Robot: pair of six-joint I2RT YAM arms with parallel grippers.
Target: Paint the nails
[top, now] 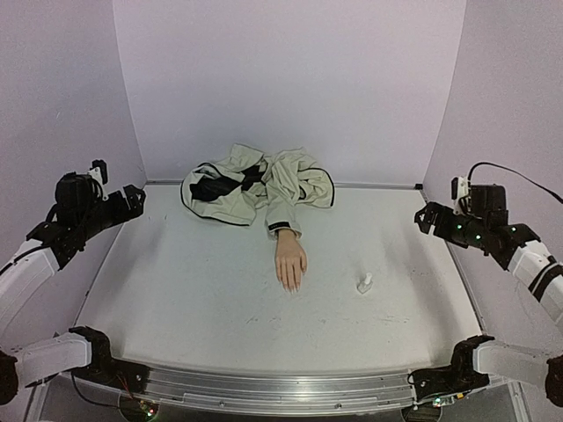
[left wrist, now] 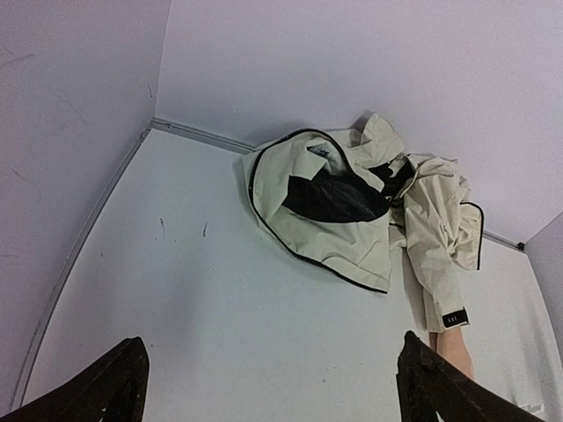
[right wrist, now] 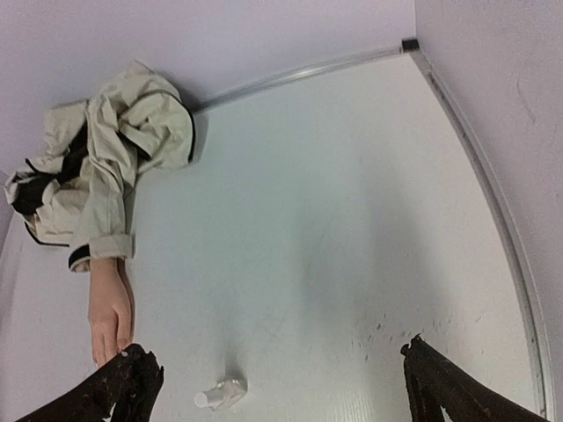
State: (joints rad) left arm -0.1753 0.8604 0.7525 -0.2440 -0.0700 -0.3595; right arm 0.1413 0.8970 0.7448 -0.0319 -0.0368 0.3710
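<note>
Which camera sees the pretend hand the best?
The top camera: the whole hand shows there, fingers and all, flat on the table. The right wrist camera shows it bigger, but a gripper finger covers some fingertips. The left wrist camera catches only a sliver below the cuff.

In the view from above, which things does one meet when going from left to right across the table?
In order: left hand, mannequin hand, small white bottle, right hand; the jacket is left out, as it overlaps the mannequin hand.
</note>
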